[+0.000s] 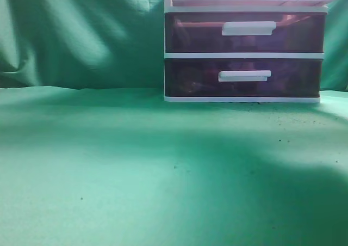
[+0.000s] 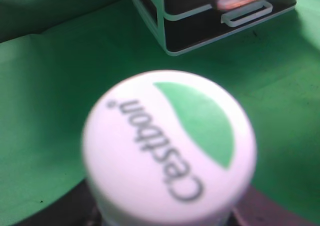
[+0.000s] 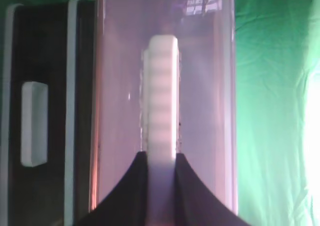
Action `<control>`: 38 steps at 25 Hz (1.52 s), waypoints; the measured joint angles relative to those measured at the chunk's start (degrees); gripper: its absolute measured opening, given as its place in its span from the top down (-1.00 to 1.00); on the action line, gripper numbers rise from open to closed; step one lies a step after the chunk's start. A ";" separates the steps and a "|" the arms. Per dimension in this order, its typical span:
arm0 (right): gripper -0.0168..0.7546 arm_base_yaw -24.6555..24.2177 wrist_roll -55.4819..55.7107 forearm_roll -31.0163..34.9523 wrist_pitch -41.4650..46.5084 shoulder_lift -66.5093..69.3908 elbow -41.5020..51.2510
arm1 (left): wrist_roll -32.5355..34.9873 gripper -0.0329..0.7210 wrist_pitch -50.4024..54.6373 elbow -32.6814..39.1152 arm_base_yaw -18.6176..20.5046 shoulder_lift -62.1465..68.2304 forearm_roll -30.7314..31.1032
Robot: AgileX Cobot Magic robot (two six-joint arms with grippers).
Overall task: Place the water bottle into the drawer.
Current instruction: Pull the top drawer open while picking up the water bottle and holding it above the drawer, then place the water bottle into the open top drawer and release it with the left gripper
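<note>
- Right claw (image 3: 161, 186): two pale ribbed fingers on dark bases, closed together in front of the white handle (image 3: 161, 96) of the drawer (image 3: 120, 86), seen from in front.
- Left claw: fingertips out of view, state cannot be told; dark body just beneath the bottle.
- Water bottle (image 2: 170, 146): one, round white cap with green leaf mark, directly under the left wrist camera.
- Lower drawers (image 1: 242, 77): two, dark translucent plastic, white frame.
- Counter (image 1: 136, 175): green cloth, wrinkled backdrop.
</note>
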 joint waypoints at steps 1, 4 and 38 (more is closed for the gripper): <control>0.73 0.00 0.00 0.00 0.00 -1.62 1.34 | 0.00 0.17 -0.28 0.00 0.00 0.00 0.00; 0.73 0.00 0.00 0.00 -0.09 -5.17 4.85 | 0.00 0.17 -1.67 0.00 0.00 0.00 -0.57; 0.73 0.00 -0.32 0.23 -1.73 -6.21 9.47 | 8.64 0.17 -5.89 -49.35 -13.78 44.73 4.20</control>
